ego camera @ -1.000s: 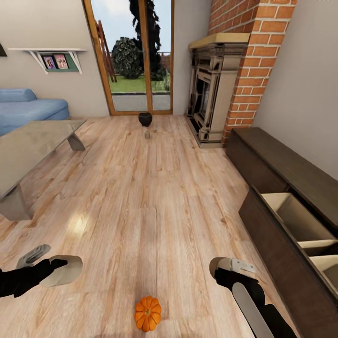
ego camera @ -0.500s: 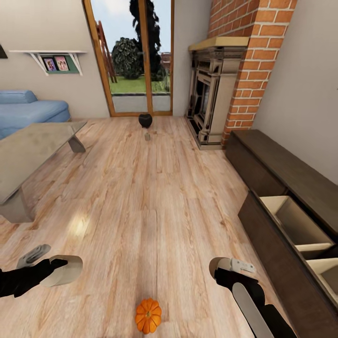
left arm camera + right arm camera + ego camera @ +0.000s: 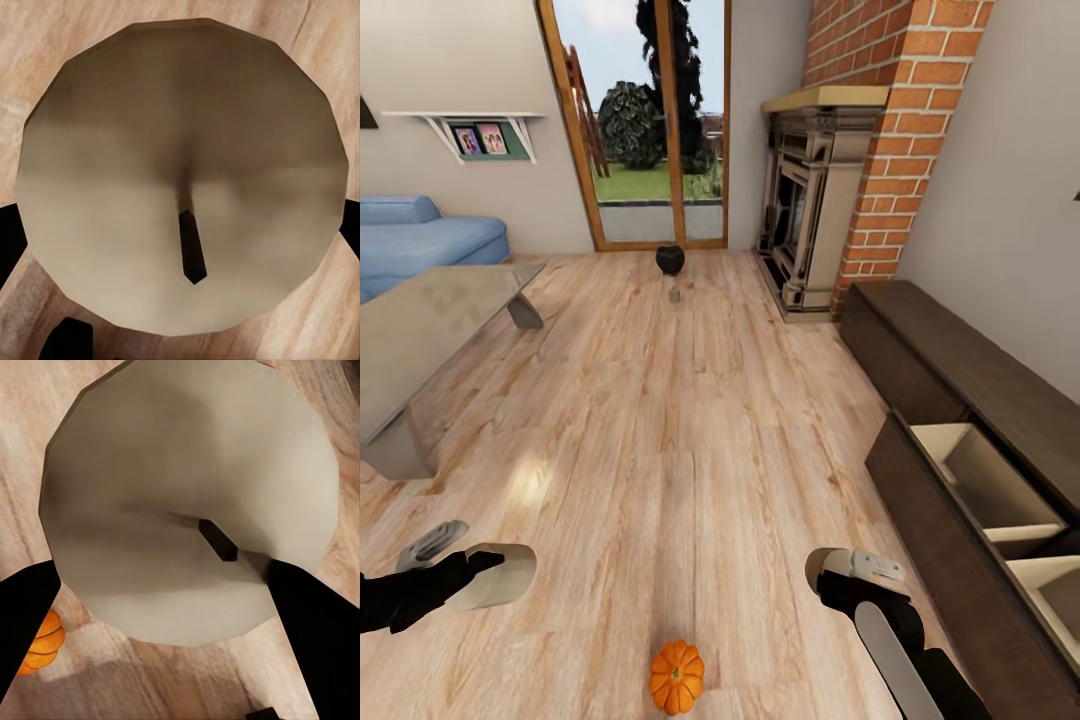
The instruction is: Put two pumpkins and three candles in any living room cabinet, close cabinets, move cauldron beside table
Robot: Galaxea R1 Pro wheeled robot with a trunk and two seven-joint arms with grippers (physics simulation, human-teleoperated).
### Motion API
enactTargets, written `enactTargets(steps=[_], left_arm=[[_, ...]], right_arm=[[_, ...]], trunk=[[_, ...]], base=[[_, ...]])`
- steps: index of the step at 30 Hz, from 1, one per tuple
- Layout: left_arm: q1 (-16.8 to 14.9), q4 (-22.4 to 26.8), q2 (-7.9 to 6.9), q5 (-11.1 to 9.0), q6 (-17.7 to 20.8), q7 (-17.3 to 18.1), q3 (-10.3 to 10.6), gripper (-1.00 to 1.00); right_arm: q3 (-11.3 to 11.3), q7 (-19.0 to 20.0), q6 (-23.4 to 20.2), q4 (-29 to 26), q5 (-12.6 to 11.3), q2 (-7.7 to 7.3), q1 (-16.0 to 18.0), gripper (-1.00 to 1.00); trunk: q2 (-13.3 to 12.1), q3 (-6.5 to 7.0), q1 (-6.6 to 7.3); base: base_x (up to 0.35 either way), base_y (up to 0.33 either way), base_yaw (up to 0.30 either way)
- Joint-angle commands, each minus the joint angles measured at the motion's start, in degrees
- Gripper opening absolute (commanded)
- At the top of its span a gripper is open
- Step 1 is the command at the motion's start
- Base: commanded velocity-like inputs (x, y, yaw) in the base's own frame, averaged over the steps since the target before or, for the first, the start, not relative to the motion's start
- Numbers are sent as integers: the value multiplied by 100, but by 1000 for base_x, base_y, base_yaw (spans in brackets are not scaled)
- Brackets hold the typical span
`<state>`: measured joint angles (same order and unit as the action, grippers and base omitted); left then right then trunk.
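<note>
Holding a candle (image 3: pixel 184 176), the left tool (image 3: pixel 485 578) is clamped; the right tool (image 3: pixel 830 572) clamps another candle (image 3: pixel 187 499); a pumpkin (image 3: pixel 676 677) lies between them on the floor (image 3: pixel 680 420).

Open plank floor (image 3: pixel 680 420) ahead of me: orange ribbed pumpkin (image 3: pixel 676 677) near, black cauldron (image 3: pixel 670 259) far, grey coffee table (image 3: pixel 420 330) left, dark-brown cabinet's open drawer (image 3: pixel 960 500) right.

1 orange pumpkin (image 3: pixel 676 677) upright on floor; black cauldron (image 3: pixel 670 259) by 1 candle (image 3: pixel 674 293); cabinet (image 3: pixel 970 440) drawers open; table (image 3: pixel 430 325) apart.
</note>
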<state>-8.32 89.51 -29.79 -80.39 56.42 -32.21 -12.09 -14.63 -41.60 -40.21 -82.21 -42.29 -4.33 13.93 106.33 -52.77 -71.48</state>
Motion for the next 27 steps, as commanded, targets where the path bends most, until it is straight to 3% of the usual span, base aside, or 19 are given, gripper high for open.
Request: enactTargets(steps=[1,10,27], left_arm=[[-2,3,0,-56,18,-58,-4,-100],[-3,2,0,-56,18,-57,-4,-100],[-3,-4,0,-56,18,-57,-3,-100]], right_arm=[[-13,-59,-8,-6,-52,-6,5,-100],[-13,-59,-5,-14,-52,-6,5,-100],[-13,-59,-5,-17,-52,-6,5,-100]], trunk=[[-39,14,23],[-400,186,221],[-1082,627,594]], base=[[0,0,0],[0,0,-12],[0,0,-117]])
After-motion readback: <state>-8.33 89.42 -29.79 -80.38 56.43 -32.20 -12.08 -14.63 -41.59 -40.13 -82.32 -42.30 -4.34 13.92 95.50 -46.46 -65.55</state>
